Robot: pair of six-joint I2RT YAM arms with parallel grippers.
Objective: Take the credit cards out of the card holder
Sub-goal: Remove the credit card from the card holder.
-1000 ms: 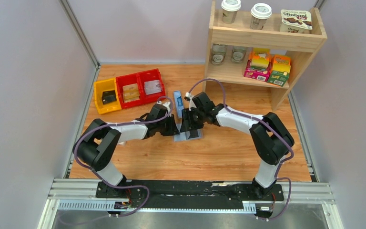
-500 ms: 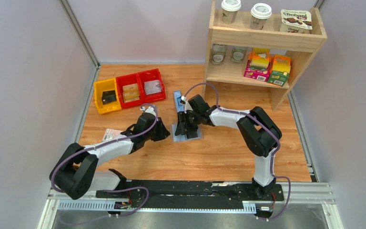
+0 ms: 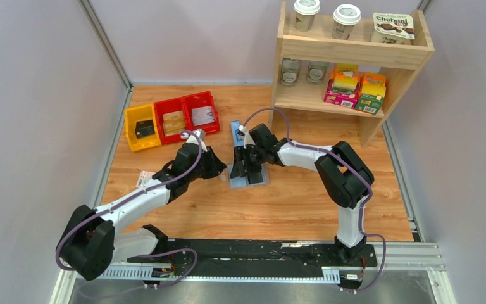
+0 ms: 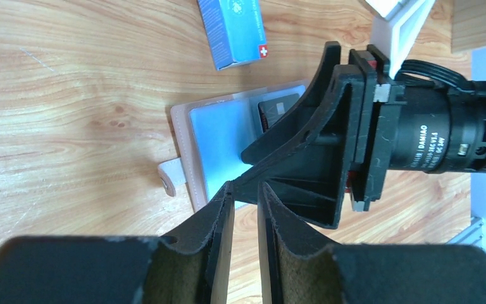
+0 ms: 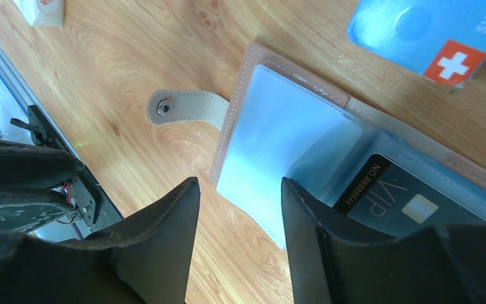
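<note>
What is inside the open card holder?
One black VIP card shows in a slot of the card holder; the half by the snap tab shows bare blue lining. The right gripper covers the rest, so more cards may be hidden.

Your left arm (image 3: 133, 199) stretches long and low from its base, running diagonally toward the middle. The left gripper (image 4: 245, 193) has its jaws a narrow slit apart, with nothing between them. Your right arm (image 3: 348, 174) folds sharply at the elbow, forearm running leftward. The right gripper (image 5: 239, 190) tips downward, jaws parted wider and gripping nothing. The two grippers sit close together.
</note>
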